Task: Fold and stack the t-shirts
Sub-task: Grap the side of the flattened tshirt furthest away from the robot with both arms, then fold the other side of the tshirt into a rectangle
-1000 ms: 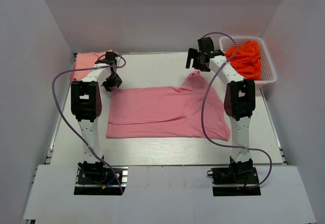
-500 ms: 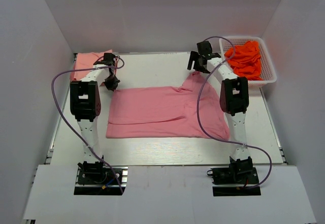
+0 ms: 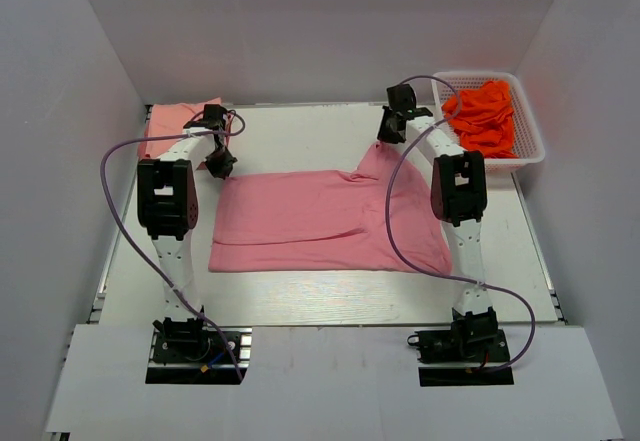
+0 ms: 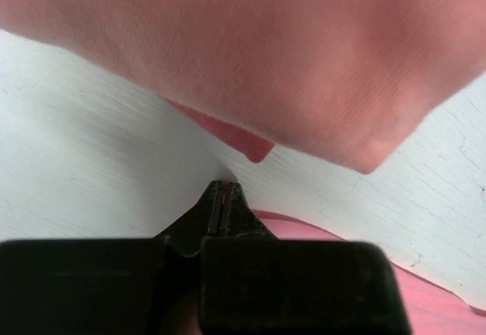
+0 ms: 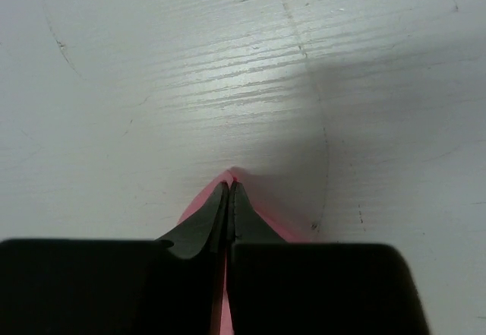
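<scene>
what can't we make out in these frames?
Left wrist view: whether the left claw pinches cloth; its body blocks the contact.
Left wrist view: blurred pink fabric up close; which shirt, unclear.
Right wrist view: right claw body hides most of the rose pink t-shirt.
Top view: salmon t-shirt partly behind the left arm; folds unreadable.
Top view: orange cloth bunched in basket; count unclear.

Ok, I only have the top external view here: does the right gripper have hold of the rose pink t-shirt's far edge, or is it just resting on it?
Observer: It has hold. On the right wrist view the right gripper is shut, and a peak of the rose pink t-shirt sticks out pinched between its tips.
Operator: And the other side?
Observer: On the left wrist view the left gripper is shut too. The same t-shirt shows close beside it, but I can't see any cloth between the tips.
</scene>
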Robot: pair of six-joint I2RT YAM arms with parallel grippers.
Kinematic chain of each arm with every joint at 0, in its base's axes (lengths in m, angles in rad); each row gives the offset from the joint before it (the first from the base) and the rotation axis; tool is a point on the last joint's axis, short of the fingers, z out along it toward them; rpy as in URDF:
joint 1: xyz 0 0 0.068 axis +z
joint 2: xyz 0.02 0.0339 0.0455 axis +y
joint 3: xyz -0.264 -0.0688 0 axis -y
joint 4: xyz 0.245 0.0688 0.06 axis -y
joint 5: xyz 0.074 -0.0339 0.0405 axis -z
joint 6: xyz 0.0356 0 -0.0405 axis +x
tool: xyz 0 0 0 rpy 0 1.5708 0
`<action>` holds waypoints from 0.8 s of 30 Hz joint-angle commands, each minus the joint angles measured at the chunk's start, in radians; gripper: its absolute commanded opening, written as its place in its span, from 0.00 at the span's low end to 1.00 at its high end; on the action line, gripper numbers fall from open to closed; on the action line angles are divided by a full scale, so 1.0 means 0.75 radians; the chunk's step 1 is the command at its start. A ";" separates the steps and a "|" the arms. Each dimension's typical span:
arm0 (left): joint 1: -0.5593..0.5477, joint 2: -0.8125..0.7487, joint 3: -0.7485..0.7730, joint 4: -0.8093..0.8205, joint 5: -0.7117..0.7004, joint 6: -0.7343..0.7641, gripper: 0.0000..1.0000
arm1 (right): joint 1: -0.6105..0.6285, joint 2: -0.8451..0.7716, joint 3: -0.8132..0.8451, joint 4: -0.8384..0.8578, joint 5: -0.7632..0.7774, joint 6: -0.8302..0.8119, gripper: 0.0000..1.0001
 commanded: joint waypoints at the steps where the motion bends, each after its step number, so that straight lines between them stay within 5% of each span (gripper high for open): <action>1: 0.001 -0.107 -0.023 0.002 0.043 0.011 0.00 | 0.000 -0.094 0.019 0.026 0.029 0.019 0.00; 7: -0.025 -0.217 -0.068 0.002 0.030 0.023 0.00 | -0.003 -0.405 -0.196 -0.035 0.123 0.046 0.00; 24: -0.025 -0.731 -0.592 0.002 -0.037 -0.051 0.00 | -0.019 -1.275 -1.098 -0.248 0.274 0.146 0.00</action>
